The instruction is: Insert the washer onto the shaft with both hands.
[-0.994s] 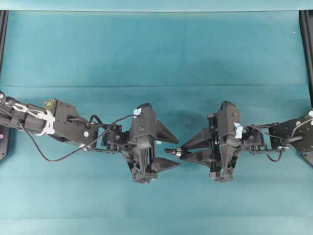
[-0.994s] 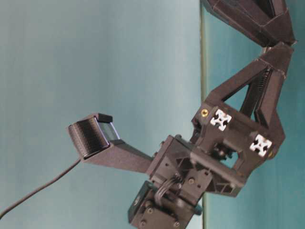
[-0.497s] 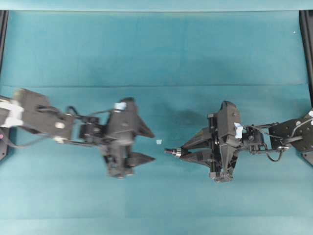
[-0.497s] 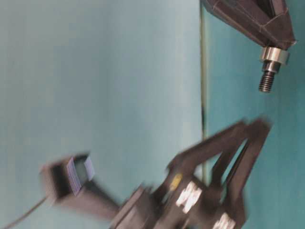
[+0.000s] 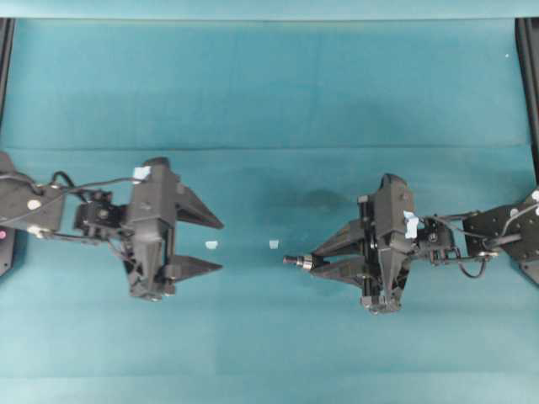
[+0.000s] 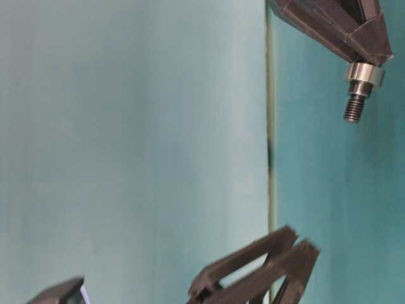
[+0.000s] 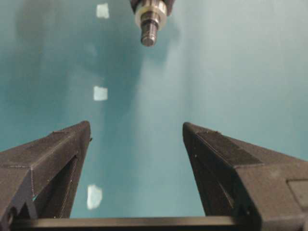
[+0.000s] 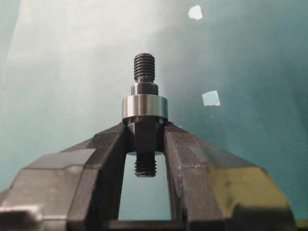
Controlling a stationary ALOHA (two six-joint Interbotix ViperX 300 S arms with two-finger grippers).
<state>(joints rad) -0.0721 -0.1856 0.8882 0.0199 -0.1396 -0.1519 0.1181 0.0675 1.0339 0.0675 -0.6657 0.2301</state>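
Observation:
The shaft (image 8: 144, 67) sticks out of my right gripper (image 8: 144, 131), which is shut on its lower body, threaded tip pointing away. The washer (image 8: 144, 107), a shiny grey ring, sits around the shaft just above the fingertips. Overhead, the shaft (image 5: 290, 261) points left from the right gripper (image 5: 313, 259), with the washer (image 5: 307, 263) against the jaws. My left gripper (image 5: 221, 246) stands open and empty well to the left, facing the shaft across a gap. Its wrist view shows the shaft tip (image 7: 148, 37) and washer (image 7: 152, 10) far ahead of the left gripper (image 7: 135, 127).
Small pale tape scraps (image 5: 210, 245) (image 5: 273, 244) lie on the teal cloth between the two grippers. Black frame rails run along the left and right edges (image 5: 529, 84). In the table-level view the left fingers (image 6: 259, 272) are low, and the shaft (image 6: 354, 107) is at upper right.
My left arm has drawn back to the left, away from the shaft, still open. The right gripper, shaft and washer have not moved.

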